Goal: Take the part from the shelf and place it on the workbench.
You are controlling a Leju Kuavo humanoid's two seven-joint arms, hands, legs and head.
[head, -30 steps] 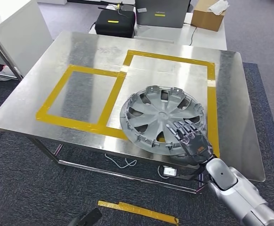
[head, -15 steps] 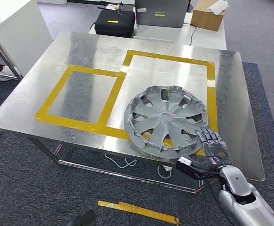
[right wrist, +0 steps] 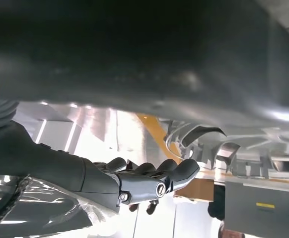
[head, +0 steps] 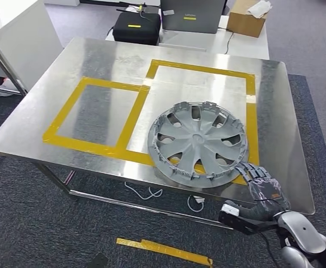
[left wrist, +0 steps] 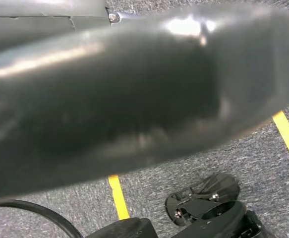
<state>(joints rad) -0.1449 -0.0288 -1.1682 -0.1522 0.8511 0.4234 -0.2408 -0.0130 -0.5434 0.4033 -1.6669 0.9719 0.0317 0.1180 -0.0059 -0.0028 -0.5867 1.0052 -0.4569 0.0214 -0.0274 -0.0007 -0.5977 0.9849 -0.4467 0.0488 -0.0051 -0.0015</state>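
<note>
The part, a grey plastic wheel cover, lies flat on the steel workbench, mostly inside the right yellow-taped square and overlapping its near edge. My right hand hovers at the bench's near right edge, just beside the cover's rim and apart from it, fingers spread and holding nothing. In the right wrist view the thumb and fingers stretch out toward the wheel cover's rim with a gap between them.
A second yellow-taped square marks the bench's left half. Behind the bench stand a black case, a grey box and a cardboard box. A yellow tape strip lies on the carpet below.
My right hand let go of the wheel cover and drew back toward me and to the right. The cover settled flat, shifted slightly right on the bench.
</note>
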